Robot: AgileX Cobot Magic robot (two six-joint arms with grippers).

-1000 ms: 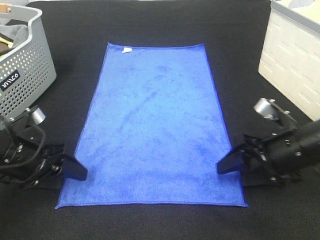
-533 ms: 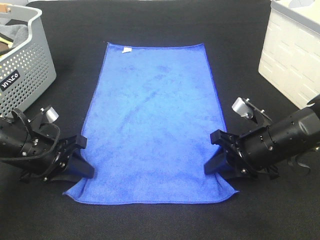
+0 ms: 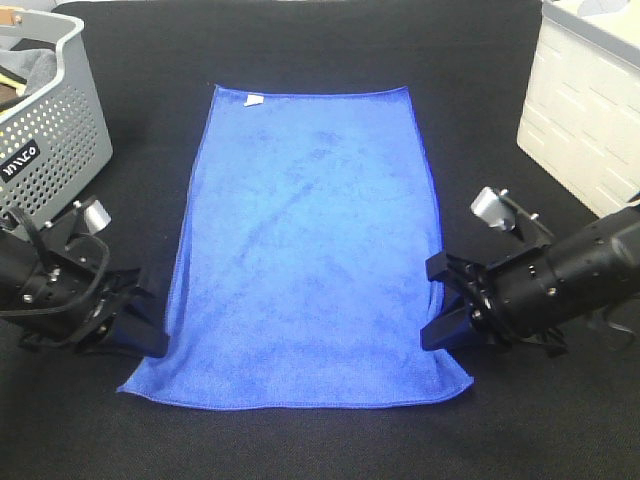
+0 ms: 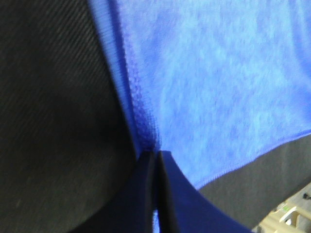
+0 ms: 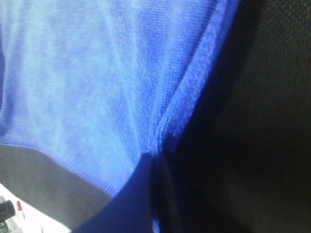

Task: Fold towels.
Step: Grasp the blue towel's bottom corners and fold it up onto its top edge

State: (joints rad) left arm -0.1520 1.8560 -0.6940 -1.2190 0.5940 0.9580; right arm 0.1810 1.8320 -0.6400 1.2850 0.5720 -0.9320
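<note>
The blue towel (image 3: 310, 250) lay flat and lengthwise in the middle of the black desk (image 3: 320, 45), its white tag (image 3: 255, 99) at the far left corner of the cloth. A perforated grey basket (image 3: 50, 130) stood at the desk's far left corner and a white crate (image 3: 585, 110) at its far right, both well apart from the towel.

The left gripper (image 3: 155, 338) was clenched on the towel's left long edge, close to its near corner. The right gripper (image 3: 434, 325) was clenched on the right long edge, opposite. Both wrist views showed the jaws pressed together with the stitched hem gathered between the tips. The near end of the cloth was drawn in slightly at each pinch.

Assessment: the step in hand appeared to be the first fold — near end carried over to the far end. To do it well, both arms should rise together and by the same amount, so the near edge stays level and taut. The held corners should then be laid squarely on the far corners — not short of them — before release. An uneven lift would likely skew the fold.
</note>
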